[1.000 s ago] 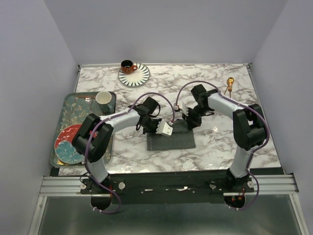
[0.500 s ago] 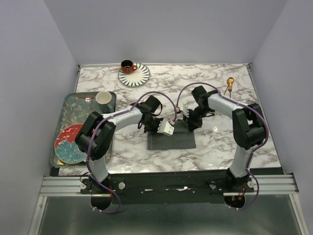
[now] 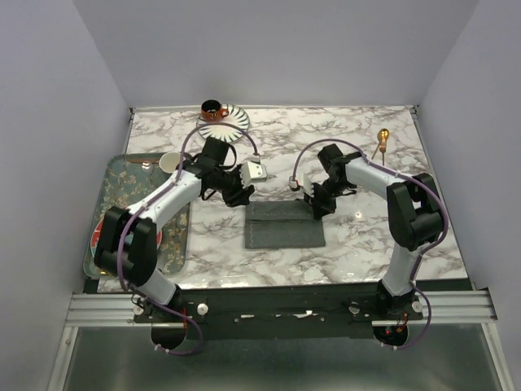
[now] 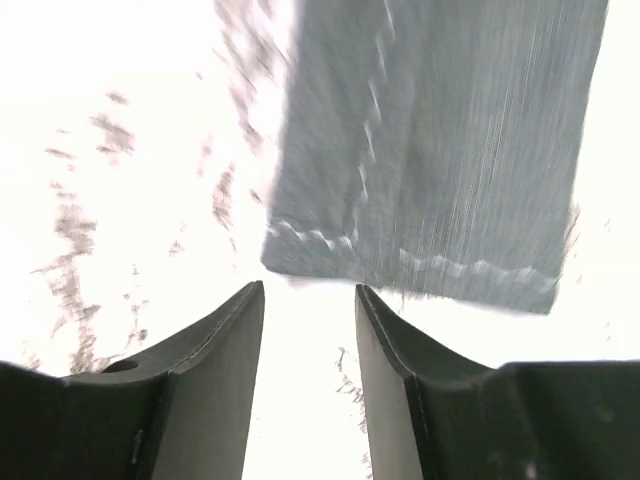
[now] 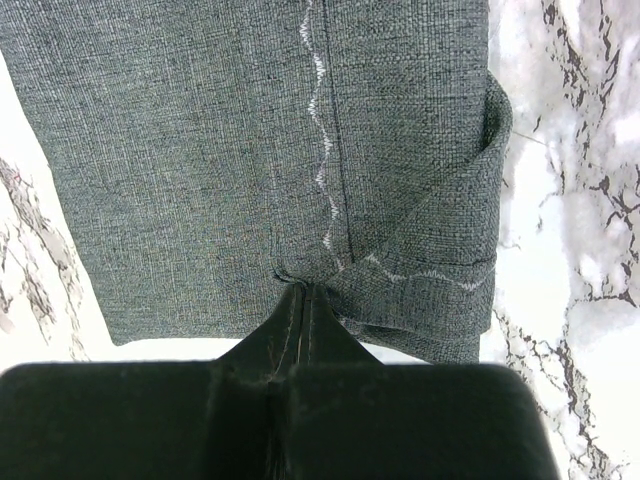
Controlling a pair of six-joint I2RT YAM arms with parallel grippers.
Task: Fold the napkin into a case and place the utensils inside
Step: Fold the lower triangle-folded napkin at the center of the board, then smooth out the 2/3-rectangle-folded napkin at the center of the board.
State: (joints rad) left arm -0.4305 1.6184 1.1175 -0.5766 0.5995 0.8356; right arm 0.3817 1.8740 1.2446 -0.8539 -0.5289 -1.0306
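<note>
The napkin (image 3: 285, 226) lies in the middle of the table, a dark grey cloth folded into a rectangle (image 5: 200, 150). My right gripper (image 3: 317, 206) is shut, and its tips (image 5: 303, 290) press on the cloth's right edge, where the fabric puckers beside a folded-over flap. My left gripper (image 3: 234, 194) stands open just off the napkin's far left corner (image 4: 430, 150), with nothing between its fingers (image 4: 215, 330). Two gold utensils lie at the far right of the table.
A patterned tray (image 3: 114, 175) at the left holds a pale cup (image 3: 170, 163) and coloured plates (image 3: 104, 241). An orange cup (image 3: 214, 109) sits on a striped saucer (image 3: 234, 127) at the back.
My left gripper has opened and pulled back off the napkin toward the far left. The napkin now lies flat where the gripper was. My right gripper stays shut at the right edge.
</note>
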